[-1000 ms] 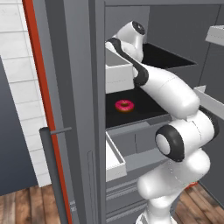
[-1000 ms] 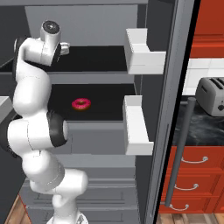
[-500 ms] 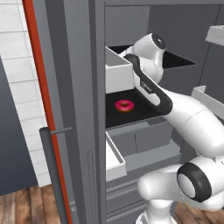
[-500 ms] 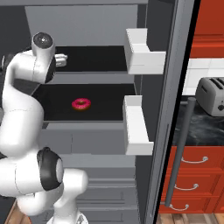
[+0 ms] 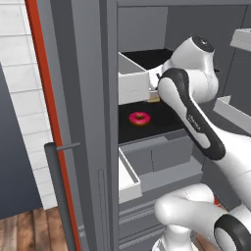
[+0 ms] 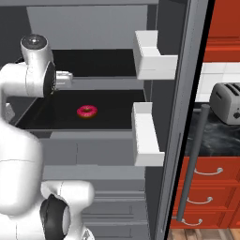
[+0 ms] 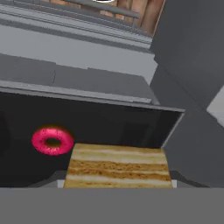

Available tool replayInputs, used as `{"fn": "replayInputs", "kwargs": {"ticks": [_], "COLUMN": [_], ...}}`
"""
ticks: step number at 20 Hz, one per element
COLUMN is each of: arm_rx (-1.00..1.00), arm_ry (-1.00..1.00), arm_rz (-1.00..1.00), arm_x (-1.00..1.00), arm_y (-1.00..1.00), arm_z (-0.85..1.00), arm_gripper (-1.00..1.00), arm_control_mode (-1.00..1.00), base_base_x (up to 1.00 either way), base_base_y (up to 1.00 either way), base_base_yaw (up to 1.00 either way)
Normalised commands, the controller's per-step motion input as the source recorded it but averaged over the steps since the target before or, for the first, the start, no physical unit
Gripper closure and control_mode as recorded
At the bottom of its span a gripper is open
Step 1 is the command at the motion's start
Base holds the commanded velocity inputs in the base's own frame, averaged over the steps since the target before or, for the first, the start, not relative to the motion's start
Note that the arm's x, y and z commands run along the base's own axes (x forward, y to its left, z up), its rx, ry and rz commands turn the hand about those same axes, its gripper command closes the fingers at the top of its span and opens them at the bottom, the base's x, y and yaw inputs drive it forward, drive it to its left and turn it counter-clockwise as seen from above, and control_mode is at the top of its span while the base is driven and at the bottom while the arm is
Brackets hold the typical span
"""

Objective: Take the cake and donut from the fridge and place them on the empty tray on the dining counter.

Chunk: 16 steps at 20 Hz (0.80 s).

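A small square block of layered yellow-tan cake [image 7: 119, 168] sits right at the fingertips of the robot's hand [image 6: 63, 79], which appears clamped on it; the finger pads themselves are hidden behind the block, so the hold is judged from how close it sits. In the left base view a sliver of the cake [image 5: 155, 98] shows by the wrist, above the lower black shelf [image 6: 110, 122] of the open fridge [image 5: 93, 122]. The donut [image 6: 87, 111], a small ring with bright pink icing, lies alone on that shelf, apart from the cake. The step in hand looks like carrying the cake out of the fridge; the next move calls for drawing the arm back clear of the white door bins [image 6: 146, 136] without knocking the donut, then heading to the tray. Around it are grey fridge walls, a drawer front below, and a long vertical door handle [image 6: 192, 164]. To the right stand red cabinets [image 6: 211, 187], a dark marble table and a grey toaster [image 6: 227, 103]; the floor is wood.
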Motion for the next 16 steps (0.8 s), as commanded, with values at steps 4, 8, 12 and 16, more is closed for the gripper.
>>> {"fn": "replayInputs", "kwargs": {"ticks": [4,8,12,16], "arm_rx": [0.00,-0.07,-0.05,-0.03], "arm_ry": [0.11,0.11,0.03,0.00], "arm_rz": [-0.01,0.00,0.00,0.01], "arm_x": [-0.70,-0.31,-0.25,-0.36], "arm_y": [-0.89,-0.48,-0.27,-0.20], "arm_z": [-0.43,-0.77,-0.78,-0.68], "arm_gripper": [1.00,1.00,1.00,1.00], "arm_control_mode": [-1.00,-1.00,-1.00,-1.00], "base_base_x": [0.00,0.00,0.00,0.00], "base_base_y": [0.00,0.00,0.00,0.00], "base_base_yaw": [0.00,0.00,0.00,0.00]}}
